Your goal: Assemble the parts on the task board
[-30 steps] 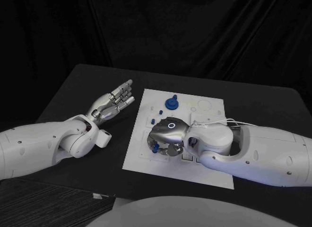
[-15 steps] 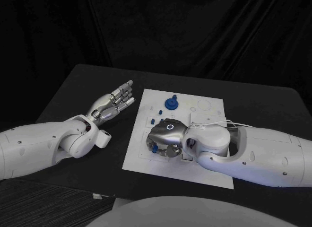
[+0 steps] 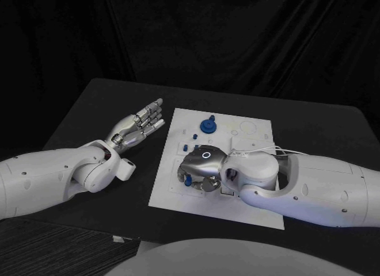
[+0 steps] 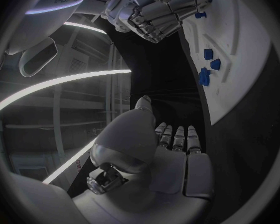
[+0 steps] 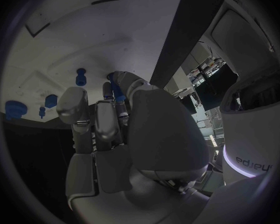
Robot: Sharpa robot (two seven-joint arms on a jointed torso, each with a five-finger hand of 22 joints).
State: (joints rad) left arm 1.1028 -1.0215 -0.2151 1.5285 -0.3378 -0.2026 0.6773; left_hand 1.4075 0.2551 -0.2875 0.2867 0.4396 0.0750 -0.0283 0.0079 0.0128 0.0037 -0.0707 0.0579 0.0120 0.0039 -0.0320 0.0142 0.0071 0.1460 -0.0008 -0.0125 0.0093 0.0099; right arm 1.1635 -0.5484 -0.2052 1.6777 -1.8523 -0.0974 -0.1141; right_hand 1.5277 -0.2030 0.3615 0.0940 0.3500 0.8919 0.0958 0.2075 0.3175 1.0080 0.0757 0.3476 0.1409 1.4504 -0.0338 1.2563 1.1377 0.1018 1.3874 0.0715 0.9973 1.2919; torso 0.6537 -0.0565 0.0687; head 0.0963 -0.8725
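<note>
The white task board (image 3: 248,210) lies mid-table. My right hand (image 3: 202,169) bends down over its near left part, fingers curled above the plate. A small blue part (image 5: 117,92) shows between the thumb and fingers, pinched above the board's surface; it also peeks out under the hand (image 3: 187,180). A blue knob part (image 3: 208,125) stands at the board's far side, with small blue parts (image 3: 191,135) beside it. My left hand (image 3: 140,125) hangs open above the table left of the board, holding nothing (image 4: 174,149).
More blue parts (image 5: 81,76) stand in the board beyond my right fingers. The left wrist view shows the board's edge (image 4: 239,50) with blue parts (image 4: 207,55) and my right hand (image 4: 159,10). Black table (image 3: 90,103) surrounds the board.
My right forearm has edged slightly left while the hand stays over the same spot on the board. The left hand has not moved.
</note>
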